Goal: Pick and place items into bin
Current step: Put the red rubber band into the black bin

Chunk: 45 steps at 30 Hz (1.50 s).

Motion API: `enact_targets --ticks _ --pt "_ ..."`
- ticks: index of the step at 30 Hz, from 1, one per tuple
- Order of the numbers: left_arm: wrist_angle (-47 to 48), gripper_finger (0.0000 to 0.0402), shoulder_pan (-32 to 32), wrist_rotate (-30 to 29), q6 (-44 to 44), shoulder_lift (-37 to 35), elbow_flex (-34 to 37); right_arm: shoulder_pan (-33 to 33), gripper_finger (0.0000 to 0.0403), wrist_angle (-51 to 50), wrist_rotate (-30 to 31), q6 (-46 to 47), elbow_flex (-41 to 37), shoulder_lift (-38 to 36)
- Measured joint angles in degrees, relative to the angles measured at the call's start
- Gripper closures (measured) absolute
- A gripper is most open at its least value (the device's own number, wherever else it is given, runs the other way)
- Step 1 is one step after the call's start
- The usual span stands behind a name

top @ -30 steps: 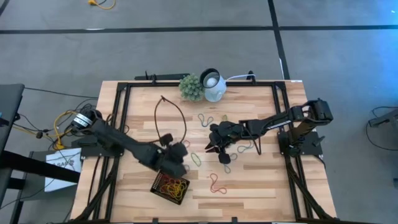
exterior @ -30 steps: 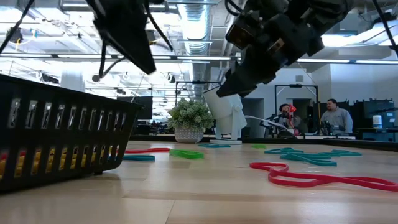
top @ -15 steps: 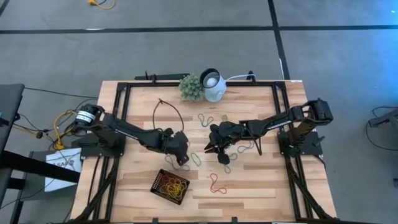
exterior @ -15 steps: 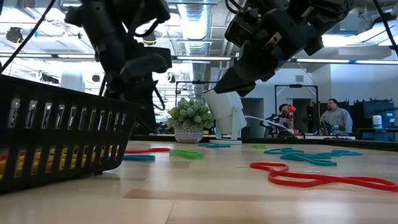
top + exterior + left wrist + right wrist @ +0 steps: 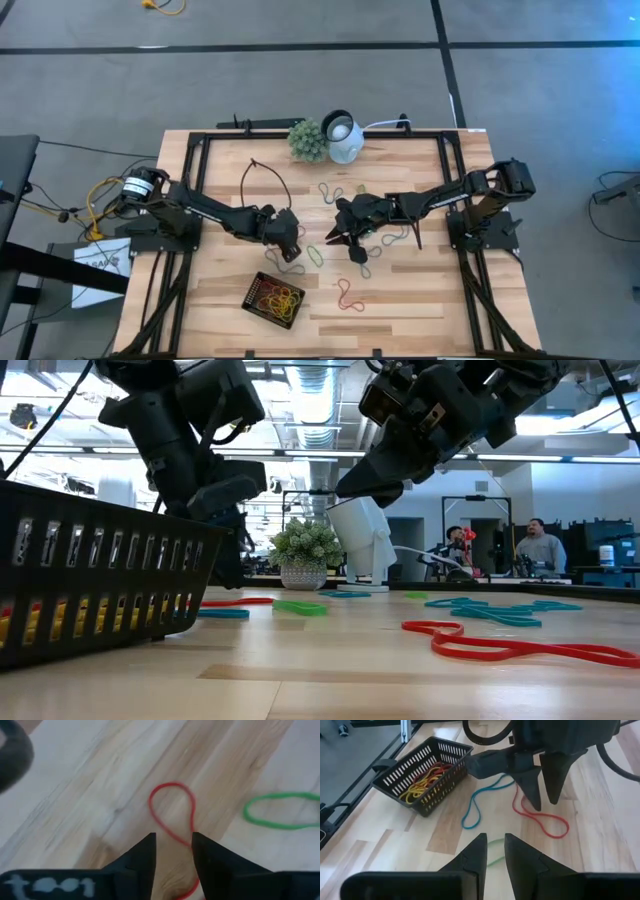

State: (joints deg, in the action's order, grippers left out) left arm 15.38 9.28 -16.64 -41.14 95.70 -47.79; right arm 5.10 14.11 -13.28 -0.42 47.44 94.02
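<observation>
Left claw [image 5: 173,851] hangs with fingers slightly parted over a thin red rubber-band loop [image 5: 172,817] lying on the wooden surface [image 5: 400,300], beside the black slotted bin [image 5: 274,298]. Right claw [image 5: 491,851], narrowly parted and empty, hovers nearby.

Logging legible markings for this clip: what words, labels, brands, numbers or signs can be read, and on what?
None can be read for certain.
Pale marks on the left hand's dark body, left wrist view: too blurred to read.
White sheet beside the table's left edge: print too small to read.
</observation>
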Motion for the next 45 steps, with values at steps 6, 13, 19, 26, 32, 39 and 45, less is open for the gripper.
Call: enact_targets --ticks 6,13,19,26,32,39,45 --pt "-2.18 0.0265 0.11 1.04 0.04 0.00 0.37 0.00 0.0340 -0.07 0.02 -0.01 0.02 0.02" --pt "-1.36 0.0257 0.42 0.94 -1.35 0.76 0.37 0.00 0.0340 -0.07 0.04 -0.13 0.02 0.04" --pt "-2.65 0.0257 0.46 0.20 -2.58 5.12 0.08 0.00 0.0340 -0.14 0.04 -0.45 0.04 0.04" --pt "-1.85 0.0263 1.42 -4.09 -6.58 6.60 -0.05 0.00 0.0340 -0.32 0.07 -1.58 0.04 0.07" --pt "-0.67 0.0345 1.68 -3.46 -6.15 6.61 0.02 0.00 0.0340 -0.24 0.05 -1.56 0.04 0.07" --pt "1.21 0.0400 3.27 -3.75 -5.07 5.80 -2.12 0.00 0.0340 -0.11 0.07 -1.56 0.04 0.07" --pt "9.68 0.0401 5.68 -3.80 0.20 -0.22 -11.25 0.00 0.0340 0.15 0.04 -1.56 0.04 0.07"
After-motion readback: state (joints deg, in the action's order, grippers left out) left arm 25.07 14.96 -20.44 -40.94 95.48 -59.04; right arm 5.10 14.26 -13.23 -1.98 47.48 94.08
